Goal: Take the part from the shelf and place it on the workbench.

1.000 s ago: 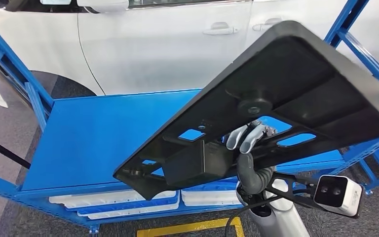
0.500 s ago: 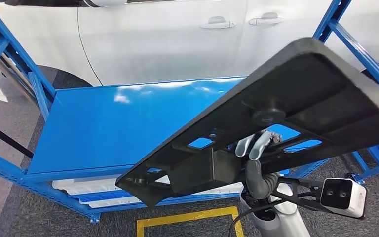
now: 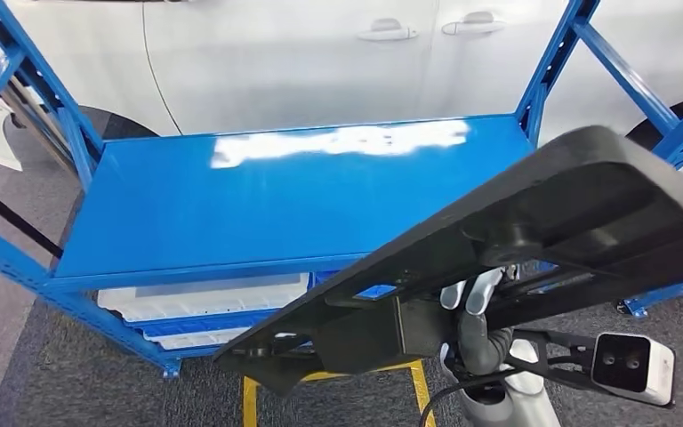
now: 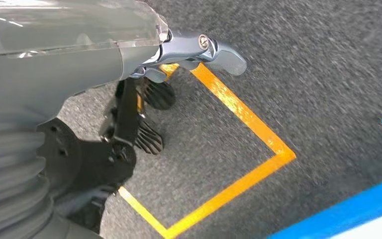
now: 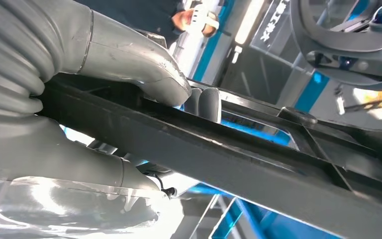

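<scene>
While the head view looks down past the robot's own arm, the scene reads as follows.

Head view, part: the large black moulded part [image 3: 534, 240] is held up in the air, tilted, its far end high at the right and its near end low toward the middle; its ribbed underside with cut-outs faces the camera. It is clear of the shelf and hangs in front of it.
Head view, right hand: the right hand [image 3: 471, 298] reaches up from below, its pale fingers [image 3: 485, 289] showing through an opening in the part and wrapped over one of its bars.
Head view, shelf: the blue shelf [image 3: 258, 205] stands beyond the part, its top board bare and shiny; white trays [image 3: 204, 298] lie on the level beneath.
Head view, surroundings: a white car [image 3: 320, 62] stands behind the shelf, and a yellow floor line [image 3: 249, 400] runs over grey carpet.
Left wrist view, left hand: the left hand [image 4: 189, 55] hangs over the grey carpet with nothing in it, its grey thumb stretched out and its dark fingers [image 4: 151, 137] apart.
Left wrist view, floor: the yellow floor line forms a corner under the hand.
Right wrist view, right hand: the thick grey thumb [image 5: 144, 69] presses on one face of a black bar of the part, and fingers close on the other side, so the part is clamped between them.
</scene>
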